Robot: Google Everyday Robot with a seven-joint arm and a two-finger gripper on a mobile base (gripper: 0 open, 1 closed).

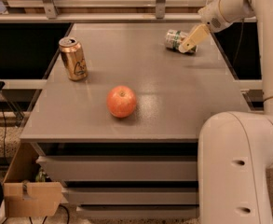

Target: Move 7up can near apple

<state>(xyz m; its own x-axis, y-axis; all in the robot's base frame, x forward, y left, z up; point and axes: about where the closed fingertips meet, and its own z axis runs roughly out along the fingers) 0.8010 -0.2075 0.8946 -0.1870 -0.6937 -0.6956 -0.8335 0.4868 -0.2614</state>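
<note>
The 7up can (174, 39) lies on its side at the far right of the grey table (173, 106), its green band showing. My gripper (190, 39) reaches in from the upper right and sits right over the can's right end, covering part of it. The apple (122, 101) is red-orange and sits near the middle front of the table, well to the left of and nearer than the can.
A gold-bronze can (73, 58) stands upright at the table's left side. The robot's white arm and base (234, 167) fill the right foreground. A metal rail (126, 3) runs behind the table. A cardboard box (31, 197) sits on the floor at lower left.
</note>
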